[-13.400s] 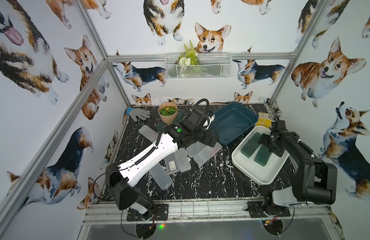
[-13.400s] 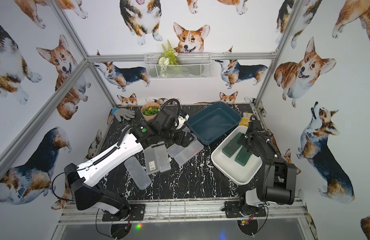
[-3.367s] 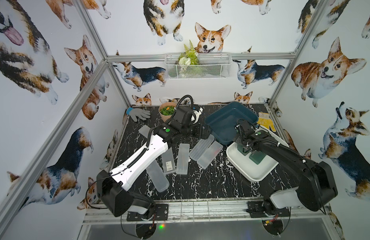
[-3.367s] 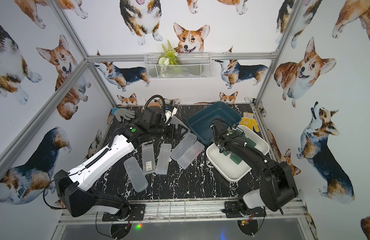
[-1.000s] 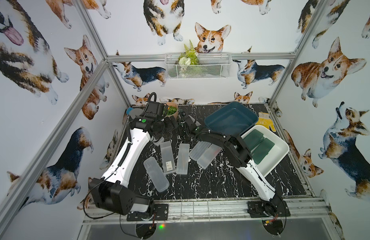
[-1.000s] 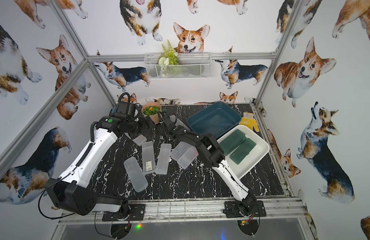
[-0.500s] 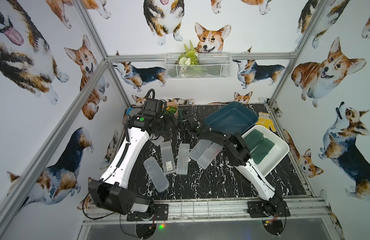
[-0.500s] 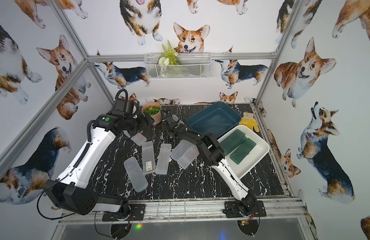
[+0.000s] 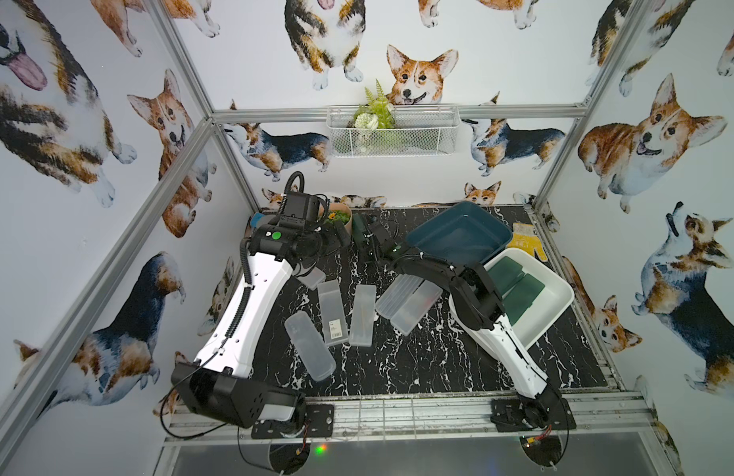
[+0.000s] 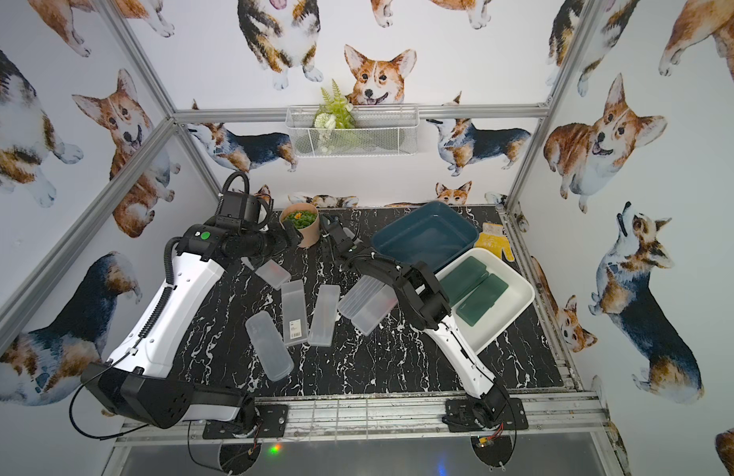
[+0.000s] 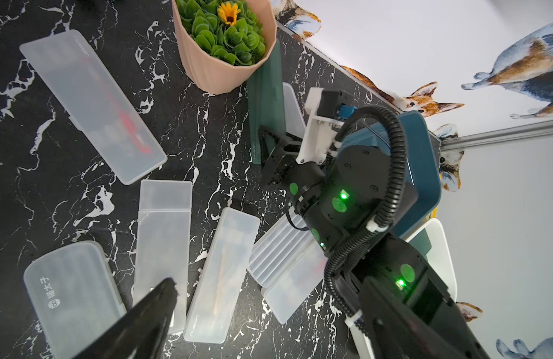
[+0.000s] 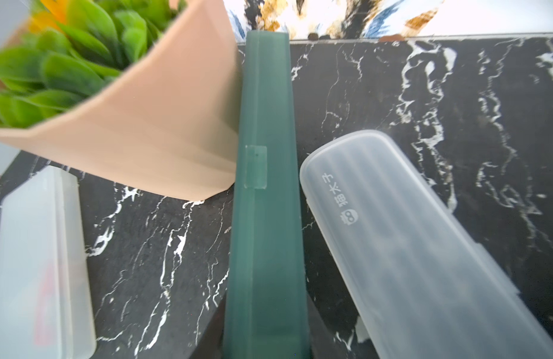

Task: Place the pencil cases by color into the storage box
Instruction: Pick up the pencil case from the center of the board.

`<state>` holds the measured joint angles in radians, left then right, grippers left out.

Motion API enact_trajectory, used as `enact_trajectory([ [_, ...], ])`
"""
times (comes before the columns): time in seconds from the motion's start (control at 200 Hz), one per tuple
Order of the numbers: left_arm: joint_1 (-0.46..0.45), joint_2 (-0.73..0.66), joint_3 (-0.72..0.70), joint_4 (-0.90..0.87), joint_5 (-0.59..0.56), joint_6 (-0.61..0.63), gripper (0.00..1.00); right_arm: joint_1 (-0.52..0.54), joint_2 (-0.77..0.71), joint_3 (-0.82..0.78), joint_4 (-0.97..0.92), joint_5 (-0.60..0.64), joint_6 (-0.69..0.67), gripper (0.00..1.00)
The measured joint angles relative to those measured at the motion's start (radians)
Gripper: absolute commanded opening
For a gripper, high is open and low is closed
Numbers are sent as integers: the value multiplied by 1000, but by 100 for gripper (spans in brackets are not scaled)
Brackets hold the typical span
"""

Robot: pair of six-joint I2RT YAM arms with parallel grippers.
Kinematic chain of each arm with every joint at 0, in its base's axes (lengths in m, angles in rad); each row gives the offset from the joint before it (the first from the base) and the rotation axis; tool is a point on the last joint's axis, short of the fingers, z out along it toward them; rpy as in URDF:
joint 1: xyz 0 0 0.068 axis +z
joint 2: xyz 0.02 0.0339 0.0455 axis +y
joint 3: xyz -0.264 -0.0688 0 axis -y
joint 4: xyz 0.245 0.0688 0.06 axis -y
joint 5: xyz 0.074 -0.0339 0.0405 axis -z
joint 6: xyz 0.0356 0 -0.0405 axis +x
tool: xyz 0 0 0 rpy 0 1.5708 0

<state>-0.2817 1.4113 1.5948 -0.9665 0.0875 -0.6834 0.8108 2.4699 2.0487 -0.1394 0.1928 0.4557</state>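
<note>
My right gripper [image 9: 365, 240] is shut on the near end of a dark green pencil case [image 12: 266, 199], which stands on its long edge against the peach pot [image 12: 163, 130]. The same green case [image 11: 266, 102] also shows in the left wrist view. Two more dark green cases [image 9: 511, 284] lie in the white storage box [image 9: 560, 306]. Several frosted white cases [image 9: 330, 311] lie spread over the middle of the table. My left gripper [image 9: 341, 238] hangs open and empty near the pot, above the frosted cases; both fingers show.
A dark teal box [image 9: 460, 237] stands empty at the back, overlapping the white box's far rim. A yellow glove [image 9: 528, 244] lies by the right wall. One frosted case [image 12: 408, 248] lies right beside the gripped green case. A wire basket [image 9: 392, 132] hangs on the back wall.
My right gripper has shut on the dark green case beside the pot. The left arm has swung to the left and stays open.
</note>
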Motion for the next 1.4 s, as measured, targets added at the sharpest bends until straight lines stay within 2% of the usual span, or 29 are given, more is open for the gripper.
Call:
enact_trajectory([
  [0.476,6,103,85,-14,-20,24,94,-37,-318,-444,149,-129,98,24],
  [0.766,6,196,132,-19,-4,-42,94,-60,-523,-704,300,-243,145,26],
  [1.096,-68,272,149,39,31,-164,94,-69,-659,-819,398,-341,197,27],
  [1.402,-143,355,199,98,30,-206,94,-71,-751,-888,404,-377,211,27],
])
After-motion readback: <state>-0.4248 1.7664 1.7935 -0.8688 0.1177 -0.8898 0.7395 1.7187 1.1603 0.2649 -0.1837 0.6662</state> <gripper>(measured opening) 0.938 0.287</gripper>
